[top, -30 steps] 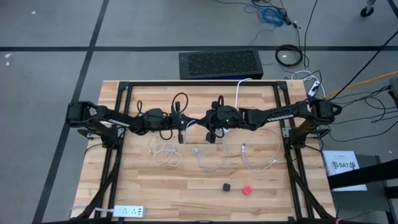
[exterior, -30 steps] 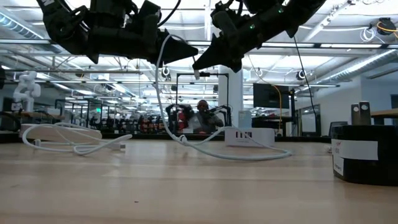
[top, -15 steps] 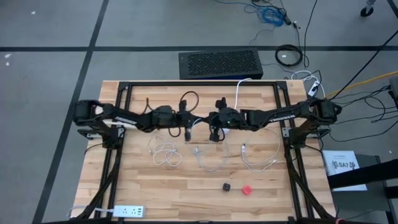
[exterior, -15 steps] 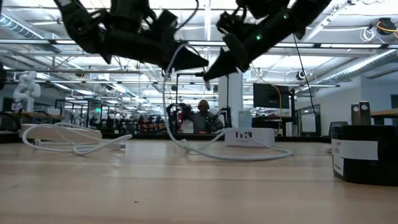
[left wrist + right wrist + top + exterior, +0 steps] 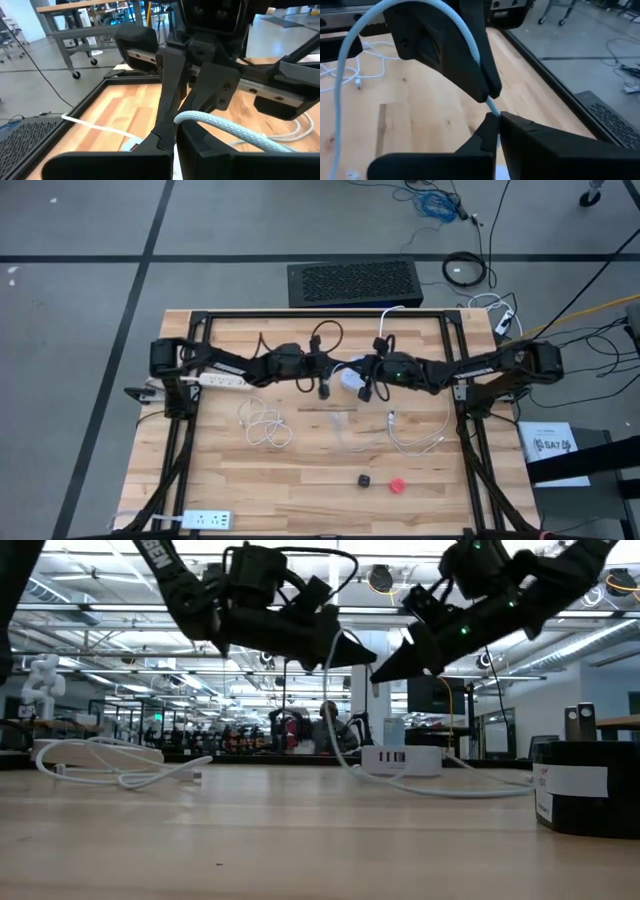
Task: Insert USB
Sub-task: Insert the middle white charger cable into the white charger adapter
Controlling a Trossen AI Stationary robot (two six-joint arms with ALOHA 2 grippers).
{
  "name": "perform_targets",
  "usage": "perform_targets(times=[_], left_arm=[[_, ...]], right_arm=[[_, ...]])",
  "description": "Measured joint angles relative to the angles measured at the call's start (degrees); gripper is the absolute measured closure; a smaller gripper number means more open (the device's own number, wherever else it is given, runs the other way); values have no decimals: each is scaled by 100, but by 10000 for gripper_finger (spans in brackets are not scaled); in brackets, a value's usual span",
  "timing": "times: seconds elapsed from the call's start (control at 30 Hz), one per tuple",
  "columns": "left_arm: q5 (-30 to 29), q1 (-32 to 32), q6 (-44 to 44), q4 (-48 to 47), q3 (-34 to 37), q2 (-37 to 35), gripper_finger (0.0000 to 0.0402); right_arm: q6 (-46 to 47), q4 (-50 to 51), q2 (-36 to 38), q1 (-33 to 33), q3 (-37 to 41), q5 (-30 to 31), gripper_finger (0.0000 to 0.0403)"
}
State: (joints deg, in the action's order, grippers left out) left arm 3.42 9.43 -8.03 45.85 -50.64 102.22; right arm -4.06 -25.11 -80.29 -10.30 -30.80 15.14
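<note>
Up above the pale, planked wooden worktop (image 5: 300,480), both dark arms meet nose to nose near the middle of its back half. The left gripper (image 5: 325,388) has its jaws clenched on a white, round, ribbed-looking USB cable (image 5: 235,131), which arches out of the fingertips and droops away in a smooth curve. The right gripper (image 5: 364,391) is pinched tight too, and the same pale cable (image 5: 355,37) loops past it, its end lying right at the closed tips; whether the plug itself is nipped there is hard to tell. In the low view the two pointed grippers face each other, tips apart, and the cable hangs from the left one to the wood, trailing toward a white boxy charger (image 5: 402,759). Looser white cable coils (image 5: 262,423) lie flat nearby.
</note>
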Motion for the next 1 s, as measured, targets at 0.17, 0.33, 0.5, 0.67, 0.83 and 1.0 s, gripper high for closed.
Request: perform_targets(times=[0.17, 0.33, 0.5, 0.67, 0.83, 1.0], left_arm=[[10, 78, -7, -201, -321, 301, 396], [51, 163, -25, -257, -647, 657, 396], [72, 197, 7, -270, -943, 985, 396], [83, 197, 11, -273, -1049, 1099, 396], [78, 197, 11, -301, -1049, 1099, 396], [-8, 201, 11, -331, -1049, 1099, 396]], right_arm=[[-119, -540, -4, -204, 407, 13, 403], [-158, -761, -9, -371, 631, 46, 403], [-162, -926, -11, -477, 834, 63, 403], [-166, -1220, -11, -506, 976, 76, 403], [-153, -1238, -11, -520, 980, 70, 403], [-106, -1291, -17, -692, 980, -86, 403]])
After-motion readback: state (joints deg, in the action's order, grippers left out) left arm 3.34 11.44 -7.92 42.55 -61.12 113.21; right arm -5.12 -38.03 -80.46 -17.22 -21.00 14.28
